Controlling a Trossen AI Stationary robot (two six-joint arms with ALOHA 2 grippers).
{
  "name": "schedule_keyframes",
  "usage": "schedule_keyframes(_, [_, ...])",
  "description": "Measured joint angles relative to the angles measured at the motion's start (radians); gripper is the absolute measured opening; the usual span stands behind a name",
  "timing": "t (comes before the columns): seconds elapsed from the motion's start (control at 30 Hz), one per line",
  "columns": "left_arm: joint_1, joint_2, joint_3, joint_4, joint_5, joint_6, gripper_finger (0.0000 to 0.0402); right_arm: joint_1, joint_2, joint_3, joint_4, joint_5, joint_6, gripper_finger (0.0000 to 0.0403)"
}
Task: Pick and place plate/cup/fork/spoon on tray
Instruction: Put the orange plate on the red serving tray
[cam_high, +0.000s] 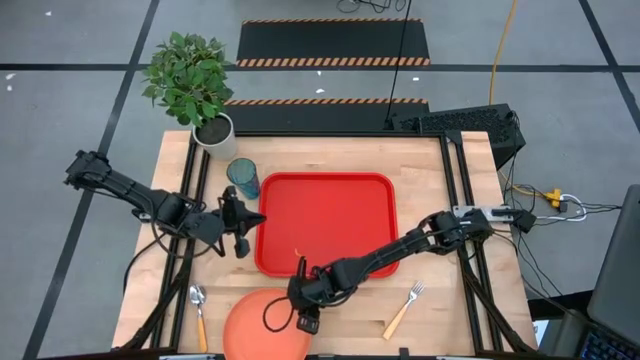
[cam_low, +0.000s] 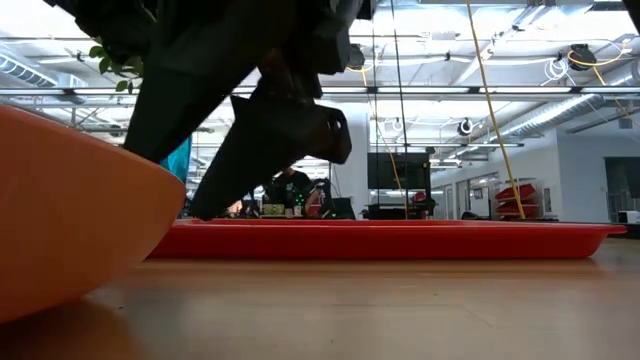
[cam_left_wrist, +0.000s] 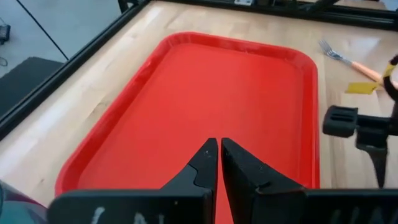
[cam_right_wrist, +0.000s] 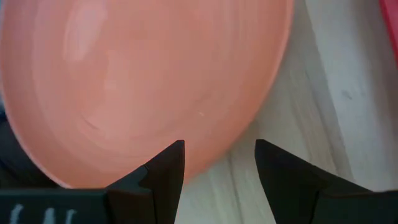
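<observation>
At bench front edge, right gripper (cam_high: 305, 303) jaws spread over plate (cam_high: 262, 325) rim. Left gripper (cam_high: 243, 222) jaws pressed together, empty, beside tray (cam_high: 325, 222).

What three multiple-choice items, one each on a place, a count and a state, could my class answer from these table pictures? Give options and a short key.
1. Where does the fork lie?
A. on the bare wood near the tray's front right corner
B. inside the tray
C. on the plate

2. How many of the four things to be moved rest on the red tray?
A. two
B. none
C. four

3. How does the right end effector stand?
A. shut on the spoon
B. shut on the cup
C. open, at the rim of the plate

Key: 1 A, the high view shows it on the table outside the tray. 2 B, the tray is bare, with cup, spoon, fork and plate all off it. 3 C, its fingers stand apart at the plate's edge.
</observation>
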Motion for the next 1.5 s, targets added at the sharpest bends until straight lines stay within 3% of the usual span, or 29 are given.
schedule_keyframes(0.53, [0.000,0.005,0.000,0.000,0.003,-0.014,0.0026,-0.007,0.000,-0.034,0.021,-0.014,0.085,0.0183])
schedule_keyframes(0.9, [0.000,0.005,0.000,0.000,0.004,-0.014,0.0026,-0.007,-0.002,-0.131,0.143,-0.021,0.130,0.0115])
schedule_keyframes(1.5, [0.000,0.005,0.000,0.000,0.004,-0.016,0.0026,-0.016,-0.002,-0.132,0.150,-0.018,0.100,0.0066])
